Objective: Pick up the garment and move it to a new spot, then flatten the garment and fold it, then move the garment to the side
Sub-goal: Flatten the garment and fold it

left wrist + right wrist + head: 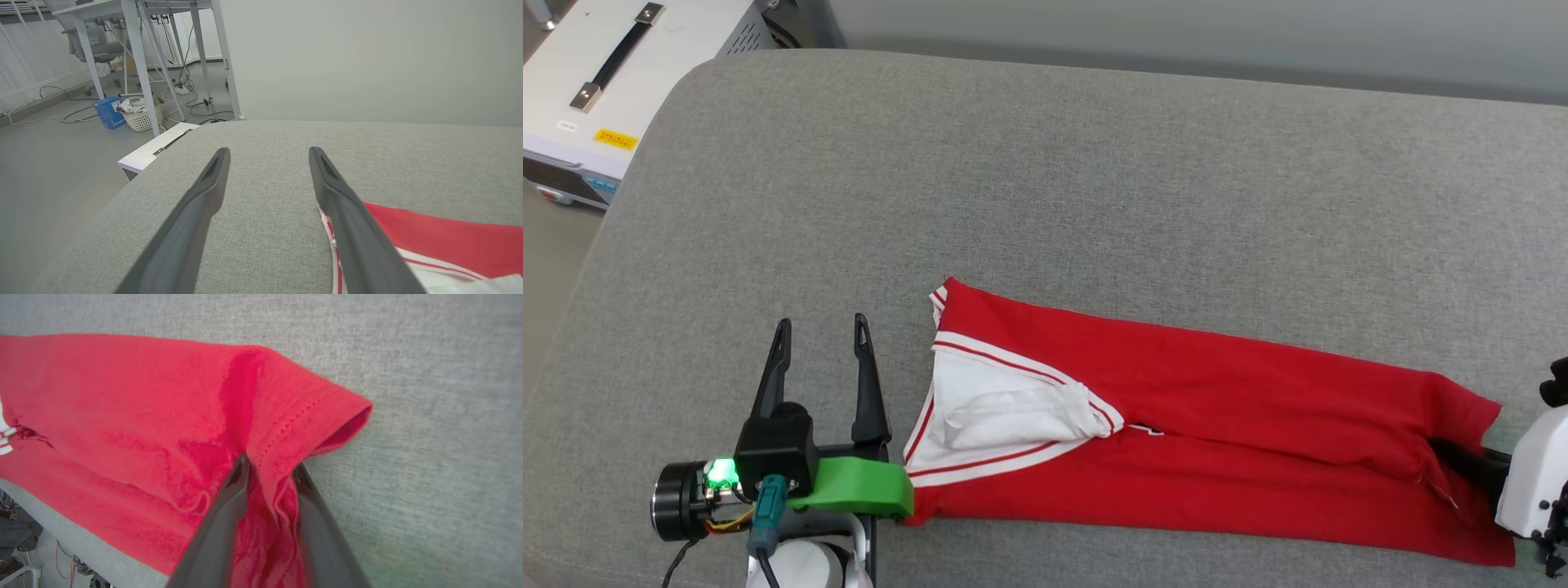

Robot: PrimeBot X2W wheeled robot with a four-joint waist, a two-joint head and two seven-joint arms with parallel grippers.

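Observation:
The garment (1217,425) lies folded lengthwise into a long red strip across the near part of the grey padded surface (1094,163). Its white sleeve with striped trim lies at the left end. My left gripper (822,320) stands open just left of that sleeve end and holds nothing; in the left wrist view its fingers (196,212) hover over bare padding, with the garment (449,241) at the lower right. My right gripper (270,462) is at the garment's right end, its jaws closed on a bunched fold of the red hem (310,412). The right arm's white wrist (1535,482) is at the frame edge.
A white case (605,82) with a black handle stands off the surface's far left corner. Beyond it, the left wrist view shows floor with table legs, cables, a white basket (141,116) and a blue box (108,112). The far half of the surface is bare.

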